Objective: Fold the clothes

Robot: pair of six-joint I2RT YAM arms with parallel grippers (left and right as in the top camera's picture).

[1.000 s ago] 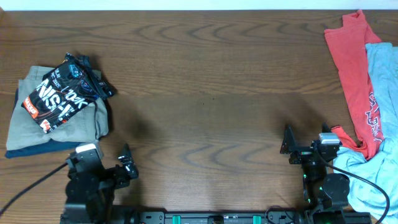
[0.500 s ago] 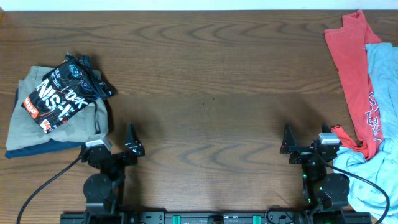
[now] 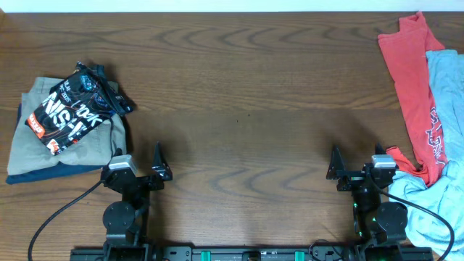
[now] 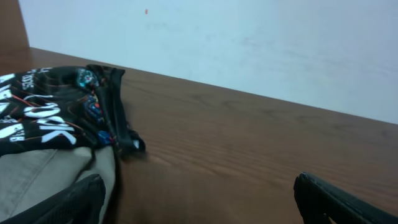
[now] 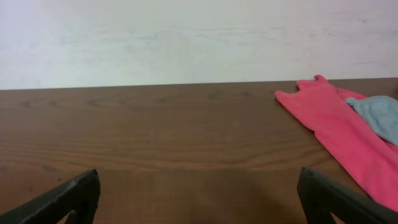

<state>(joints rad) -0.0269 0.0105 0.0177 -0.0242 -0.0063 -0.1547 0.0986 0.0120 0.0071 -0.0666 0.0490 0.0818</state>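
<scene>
Where the wooden table [image 3: 239, 80] reaches its left edge, the black jersey [image 3: 72, 109] lies folded into a small bundle. Its white and orange lettering faces up, and it sits at a slant on a stack of other folded clothes. Directly under it are tan trousers [image 3: 80, 148], and beneath those a dark blue garment [image 3: 43, 176] shows only as a thin edge. From the left wrist camera, the jersey's thin orange lines are visible and a dark strip of its fabric trails off the trousers onto the wood.

Just right of the stack and nearer the front edge, the left gripper [image 4: 200, 200] is held well above bare wood. Its two dark fingertips [image 4: 71, 200] sit at opposite bottom corners of the wrist view, spread wide with nothing between them. It touches neither the jersey nor the stack. A black cable [image 3: 51, 214] runs from this arm toward the front left.

Well across the table, the right gripper [image 5: 200, 198] is also well above bare wood, its fingers likewise spread wide and holding nothing.

Beside it, at the table's right edge, a red shirt [image 3: 406, 65] lies spread out toward the far side. A light blue shirt [image 3: 446, 109] overlaps its right part and bunches up close to the right arm's base. A pale wall [image 5: 199, 37] stands behind the table.
</scene>
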